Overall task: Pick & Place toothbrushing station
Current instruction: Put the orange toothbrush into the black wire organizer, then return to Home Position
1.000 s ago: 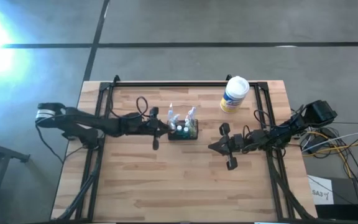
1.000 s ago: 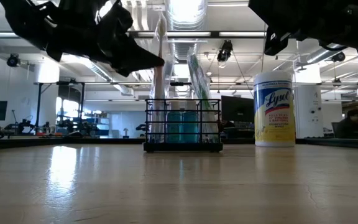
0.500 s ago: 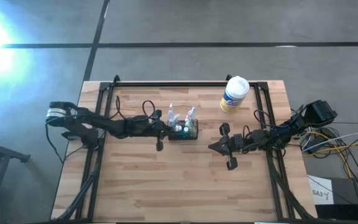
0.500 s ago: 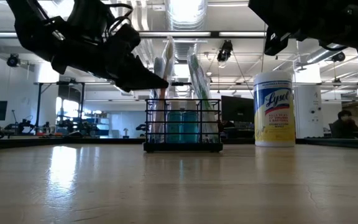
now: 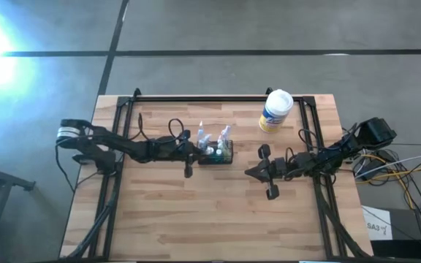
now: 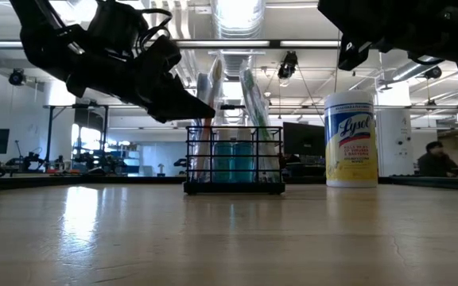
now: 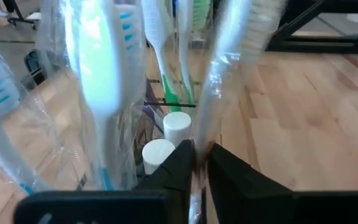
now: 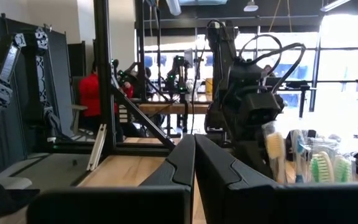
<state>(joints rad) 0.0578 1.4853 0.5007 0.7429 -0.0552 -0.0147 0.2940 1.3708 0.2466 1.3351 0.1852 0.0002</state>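
We see the toothbrushing station point(image 5: 215, 153), a small black wire-mesh caddy, standing upright on the wooden table point(image 5: 218, 219) just past its centre, toward 12 o'clock in the high view. It holds several wrapped toothbrushes point(image 7: 101, 68) standing on end and 2 small white-capped tubes point(image 7: 176, 126) low inside; which compartment each sits in we cannot tell. At the caddy's 9 o'clock edge is the left gripper point(image 5: 188, 155), whose fingers, in its wrist view, look pinched nearly together on a wrapped toothbrush at the rim point(image 7: 199, 163) rather than clearly on the wire. In our judgement that is the risk: if the grip has only film or a brush, a lift would pull the brush out or tip the caddy and spill its contents, and a one-sided hold could let it swing. The right gripper point(image 5: 253, 173) waits at the caddy's 3 o'clock, well apart, its fingers pressed together on nothing. A white-and-yellow tub point(image 5: 275, 111) with a white lid stands toward 1 o'clock, clear of both arms.
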